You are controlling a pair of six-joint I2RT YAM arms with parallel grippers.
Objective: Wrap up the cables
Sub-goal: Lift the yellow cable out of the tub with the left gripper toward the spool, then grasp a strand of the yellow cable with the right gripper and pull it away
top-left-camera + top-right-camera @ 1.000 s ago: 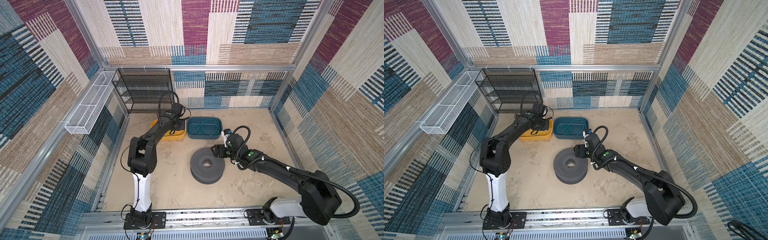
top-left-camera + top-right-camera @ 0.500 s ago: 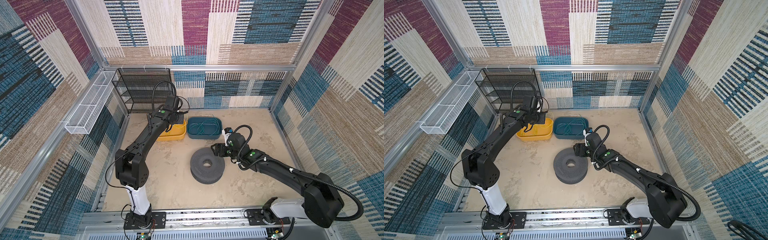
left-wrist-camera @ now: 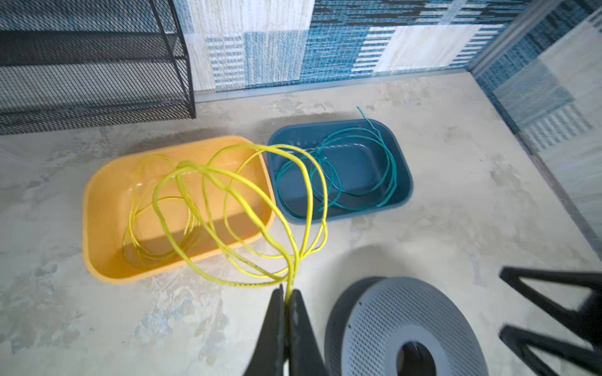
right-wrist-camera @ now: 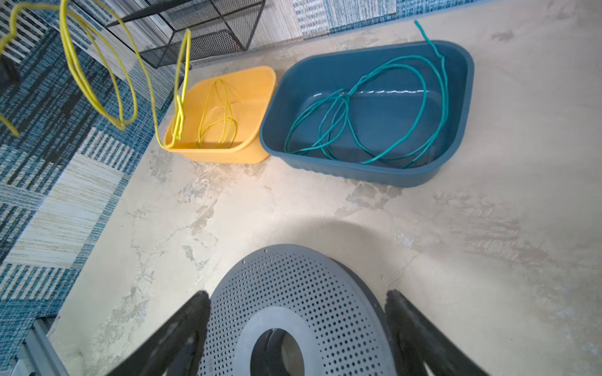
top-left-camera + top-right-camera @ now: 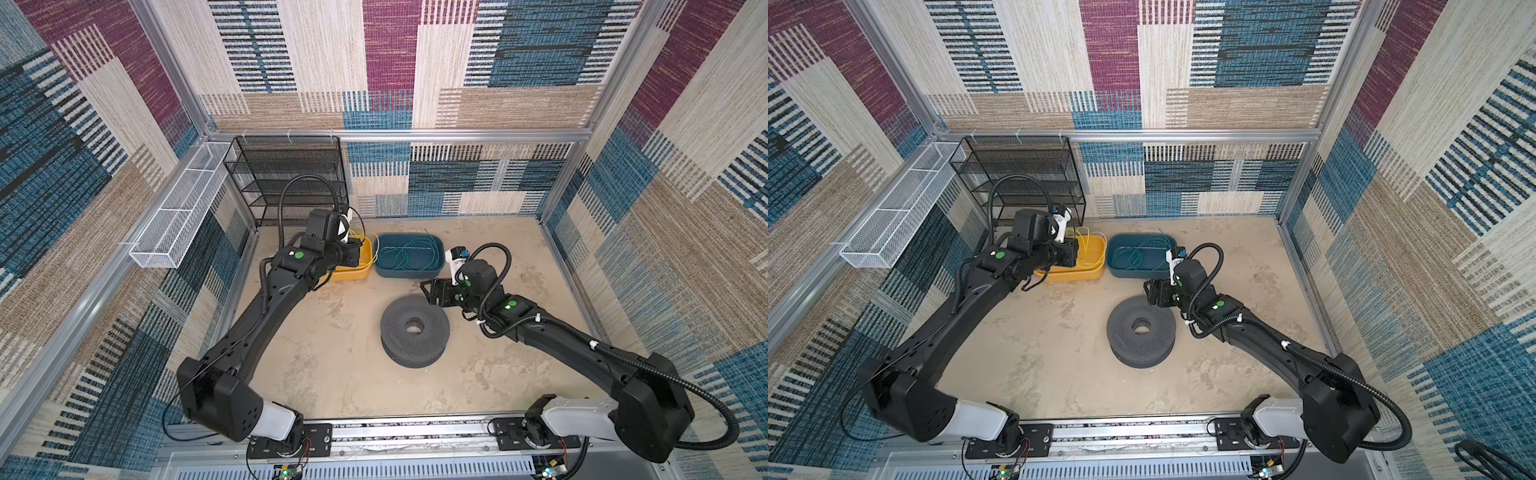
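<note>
Left tool [image 3: 286, 294], at the far left of the bench [image 5: 340, 332], is pinched shut on a strand of the yellow cable [image 3: 189, 166]. It holds the cable up so that several loose loops hang in the air, while the lowest coils trail down into the yellow tub [image 3: 101, 247]. Just right of that tub, and nearly touching it, the teal tub [image 3: 358, 172] holds the teal cable [image 4: 422, 110], which lies in slack, untidy loops with one end poking over the far rim. Nearer and further right sits the grey perforated reel [image 5: 399, 320], lying flat. In every view its faces and hub look bare, with no cable around it. The right tool [image 4: 296, 294] hovers at the reel's far right edge with its jaws spread wide to either side and nothing between them; whether they touch the reel cannot be told. By my reading the job is at its start: one cable is lifted, none is wound, and the teal one is untouched. No brand or writing is legible, and the white label [image 5: 455, 264] on the right wrist is too small to read.
</note>
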